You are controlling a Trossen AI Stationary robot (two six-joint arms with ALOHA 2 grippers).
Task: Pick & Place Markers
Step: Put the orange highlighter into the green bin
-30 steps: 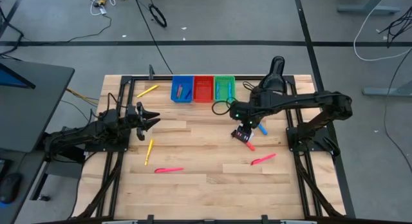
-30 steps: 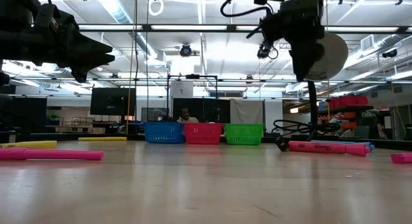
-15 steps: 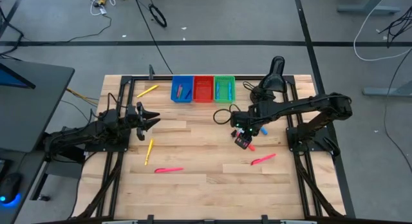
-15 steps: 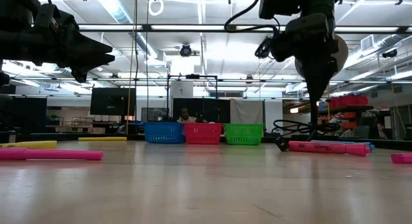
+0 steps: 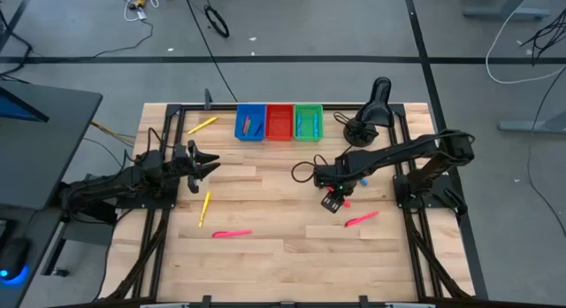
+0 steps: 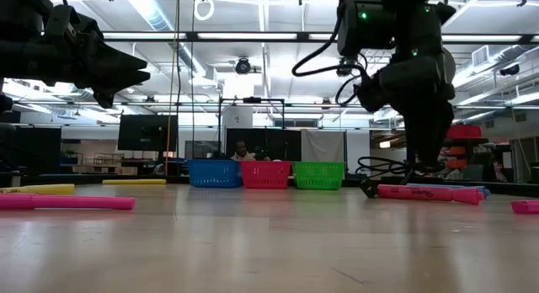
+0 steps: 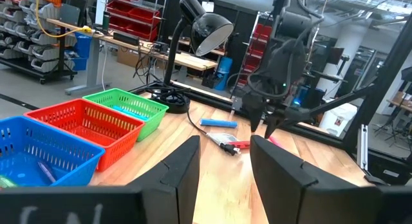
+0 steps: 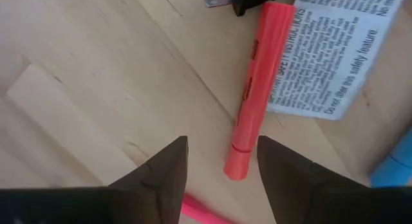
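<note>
Red marker (image 8: 254, 89) lies flat on the wooden table (image 5: 283, 255), one end beside a black plug (image 8: 248, 4) and its side against a white printed tag (image 8: 335, 53). The right gripper (image 8: 221, 161) hangs just above it with its fingers (image 8: 164, 169) spread and nothing between them; the near end of the marker shows in the gap. A blue marker (image 5: 361, 178) lies just beyond that gripper, toward the right arm's base. On the right half of the table lies another pink marker (image 5: 361, 219), and a further pink one (image 5: 232, 233) lies near the front on the left half. A yellow marker (image 5: 205, 204) rests close to the left arm, and a second yellow one (image 5: 202, 125) sits near the back left corner. Along the back edge stand a blue bin (image 5: 250, 122), a red bin (image 5: 279, 122) and a green bin (image 5: 309, 122), side by side and touching. The left gripper (image 5: 209, 163) hovers over the left side of the table, well apart from the right one, its fingers (image 7: 183, 172) parted and empty. A black desk lamp (image 5: 373, 109) stands at the back right
</note>
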